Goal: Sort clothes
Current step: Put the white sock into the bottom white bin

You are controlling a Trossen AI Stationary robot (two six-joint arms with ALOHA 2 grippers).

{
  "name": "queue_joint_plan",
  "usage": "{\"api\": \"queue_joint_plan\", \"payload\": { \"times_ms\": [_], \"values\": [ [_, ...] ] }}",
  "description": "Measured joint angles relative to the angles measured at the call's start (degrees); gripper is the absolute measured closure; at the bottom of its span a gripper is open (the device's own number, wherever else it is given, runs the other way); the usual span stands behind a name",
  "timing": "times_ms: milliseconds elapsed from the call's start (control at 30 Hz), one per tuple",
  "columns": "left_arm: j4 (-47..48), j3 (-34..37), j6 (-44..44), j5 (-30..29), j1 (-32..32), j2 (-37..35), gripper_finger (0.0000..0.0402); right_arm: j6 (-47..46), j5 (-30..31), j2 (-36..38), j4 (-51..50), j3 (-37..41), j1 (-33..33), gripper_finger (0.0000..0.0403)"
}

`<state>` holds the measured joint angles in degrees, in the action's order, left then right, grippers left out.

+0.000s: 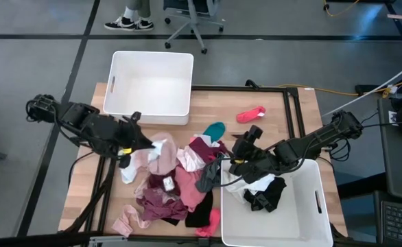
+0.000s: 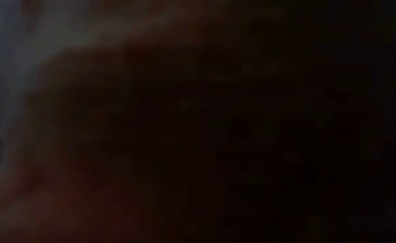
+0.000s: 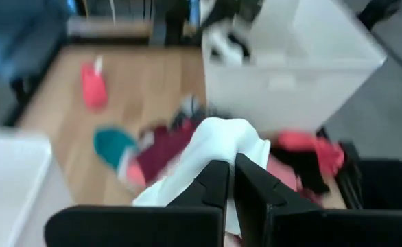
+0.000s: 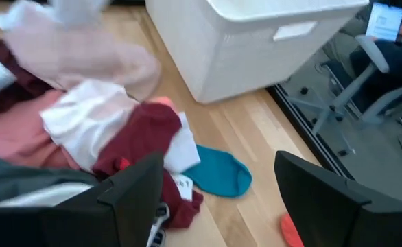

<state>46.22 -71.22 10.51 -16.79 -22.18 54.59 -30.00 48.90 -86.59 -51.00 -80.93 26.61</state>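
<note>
Closest to my left wrist camera: left gripper (image 3: pixel 230 180) fingers pressed together on a soft white cloth garment (image 3: pixel 218 147), fabric bunched up over the tips. Seen from above, the left gripper (image 1: pixel 134 139) sits at the left edge of the mixed pile of small soft clothes (image 1: pixel 173 182), which I'll use as the landmark.

Handling, my estimate: everything here is light, limp and non-fragile. It won't hold shape, it drapes and drags neighbours along. Pieces are tangled, so a lift probably pulls more than one. Best grab is a raised fold or free edge at the pile's rim, not the flat middle.

Around the pile:
- teal sock (image 1: pixel 215 129) just beyond its far edge, lying flat
- red-pink sock (image 1: pixel 250 114) farther out, well apart, alone on the wooden table (image 1: pixel 283 116)
- empty white rectangular plastic bin (image 1: pixel 148 84) beyond the pile's far-left side
- second white plastic bin (image 1: pixel 304 213) touching its right side, black and white garments already inside

Right gripper (image 1: pixel 223 169): arm stretched high across the second bin's corner, tip in the air to the right of the teal sock. Right gripper (image 4: pixel 218 189) fingers are spread wide, nothing between them.

Low camera is dark, no info.
</note>
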Motion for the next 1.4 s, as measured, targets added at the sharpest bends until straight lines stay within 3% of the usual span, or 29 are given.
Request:
{"api": "queue_joint_plan", "payload": {
  "times_ms": [133,300,533,800,1000,1133,1400],
  "values": [
    [-7.42,-0.01,-7.37,0.05,1.10,0.00,0.0392,8.03,0.54,-0.65,8.55,0.00,-0.02,0.0123],
    [-9.77,-0.02,-12.27,1.38,2.22,0.23,0.0392,22.74,-0.57,-2.93,24.24,0.00,-1.13,0.0123],
    [-10.08,-0.02,-13.88,3.19,2.49,1.83,0.0392,39.11,-15.14,-8.24,47.46,0.00,-7.61,0.0123],
    [-11.32,-0.02,-15.22,4.69,2.47,3.19,0.0392,43.80,-38.15,-13.34,62.08,0.00,-14.56,0.0123],
    [-13.02,-0.02,-16.55,4.67,2.47,3.19,0.0392,43.82,-40.78,-15.43,67.20,0.00,-16.64,0.0132],
    [-12.94,-0.02,-16.57,4.65,2.47,3.19,0.0392,44.99,-44.50,-15.69,67.91,0.00,-16.72,0.0193],
    [-14.51,-0.02,-17.70,4.60,2.47,3.21,0.0392,49.39,-44.96,-15.69,67.30,0.00,-16.55,0.0386]
  ]
}}
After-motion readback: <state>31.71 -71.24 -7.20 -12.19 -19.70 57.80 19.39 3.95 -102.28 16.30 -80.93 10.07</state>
